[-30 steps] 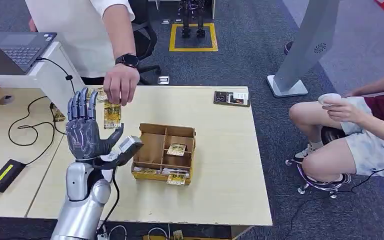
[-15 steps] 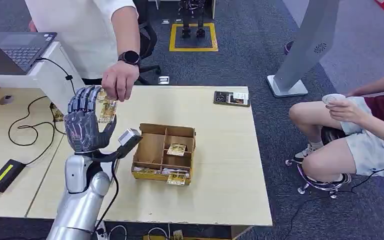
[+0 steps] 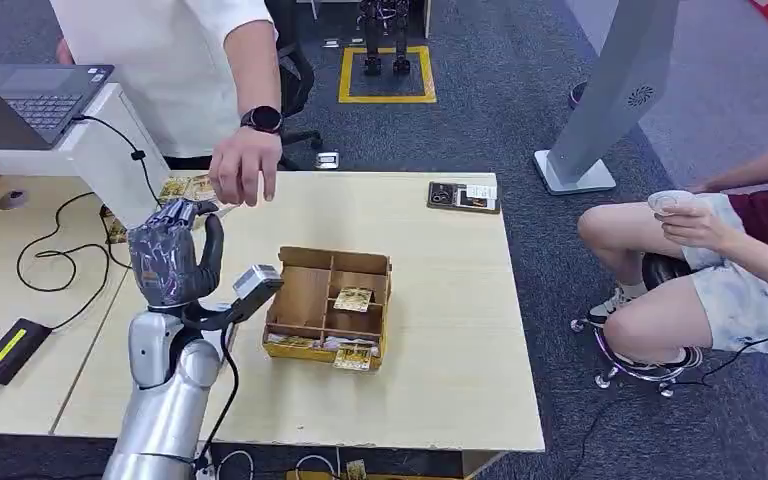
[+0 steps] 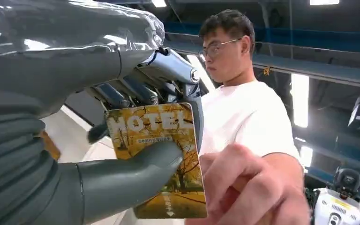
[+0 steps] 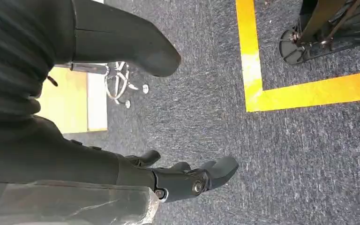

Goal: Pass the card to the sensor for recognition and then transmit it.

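A pale wood-look tabletop (image 3: 430, 330) stands on dark grey carpet (image 3: 480, 120) marked with a yellow square outline (image 3: 387, 98). A second, lighter tabletop (image 3: 20, 320) adjoins it on the left, carrying black cables (image 3: 55, 255) and a black power brick (image 3: 10, 350); above it a white stand holds a laptop (image 3: 35, 95). Near the far edge of the main tabletop lies a small dark card reader (image 3: 463, 196). In the middle sits a brown cardboard box (image 3: 328, 306) split into compartments, with yellow cards lying in some of them.

The left hand (image 3: 172, 262) is raised over the tabletop's left side, silver arm below it, dark glossy fingers curled. In the left wrist view its thumb (image 4: 136, 176) and fingers clamp a glossy yellow card (image 4: 166, 136) printed "HOTEL" over autumn trees; the card's lower edge is cut off. A person's hand (image 3: 242, 170), with a black watch at the wrist, hovers just beyond it; whether it touches the card cannot be made out.

The right hand (image 5: 178, 180) hangs over the carpet holding nothing, its fingers loosely apart. A seated person (image 3: 720, 250) is cut off at the right edge.
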